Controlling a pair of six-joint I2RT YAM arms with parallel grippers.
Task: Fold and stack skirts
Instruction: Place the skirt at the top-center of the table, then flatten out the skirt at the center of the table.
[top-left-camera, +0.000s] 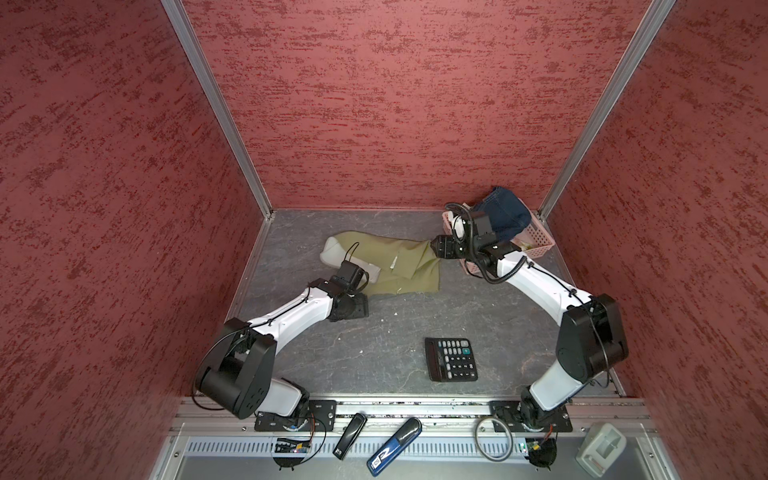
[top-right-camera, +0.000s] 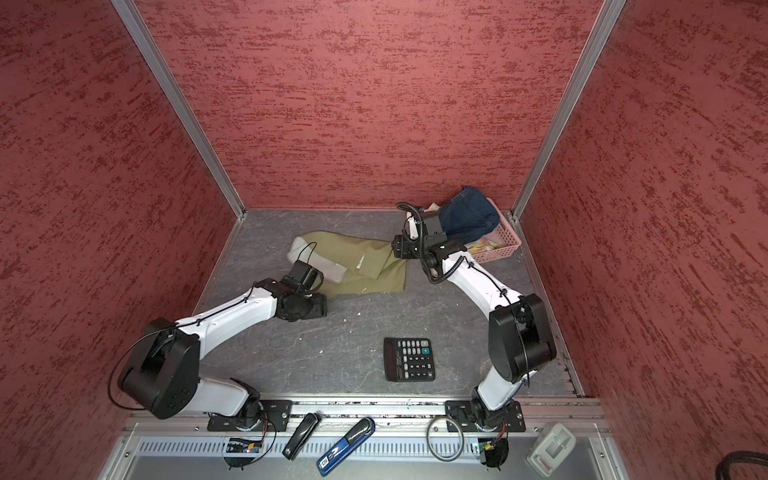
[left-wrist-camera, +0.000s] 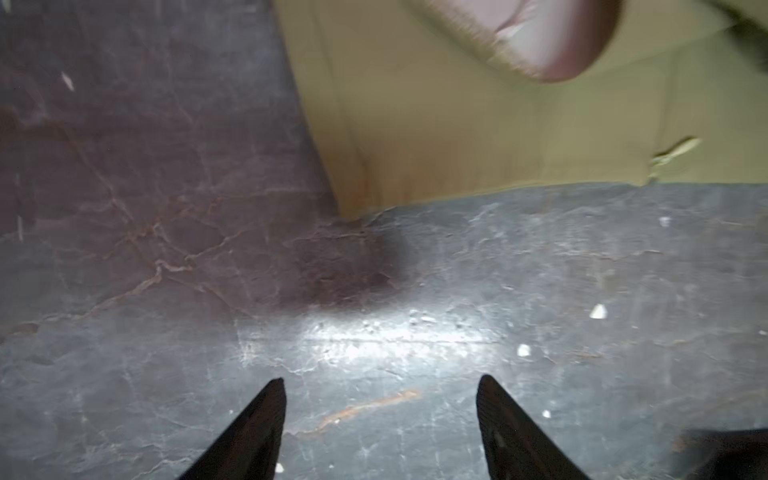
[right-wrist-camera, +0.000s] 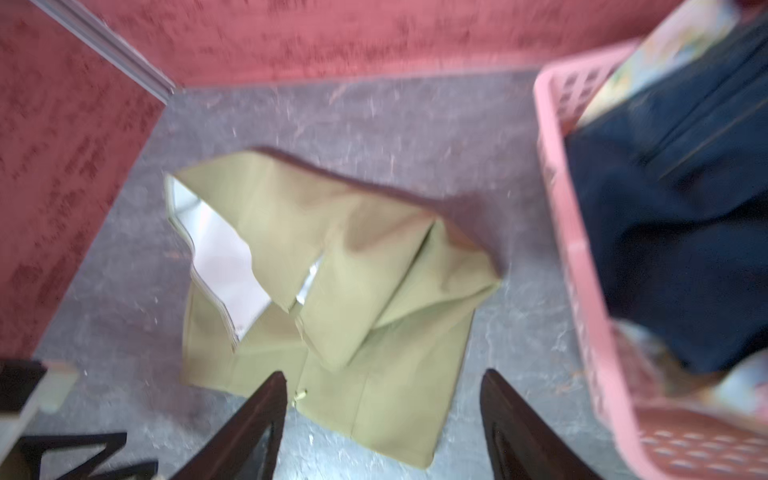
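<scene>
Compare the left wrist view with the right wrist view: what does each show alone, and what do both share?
Left wrist only: the left gripper close up, open and empty, with bare table between its tips. Right wrist only: the right gripper, open, the pink basket with the denim skirt and the floral skirt in it, and the red walls. Both: the olive skirt, lying rumpled on the grey table.
</scene>
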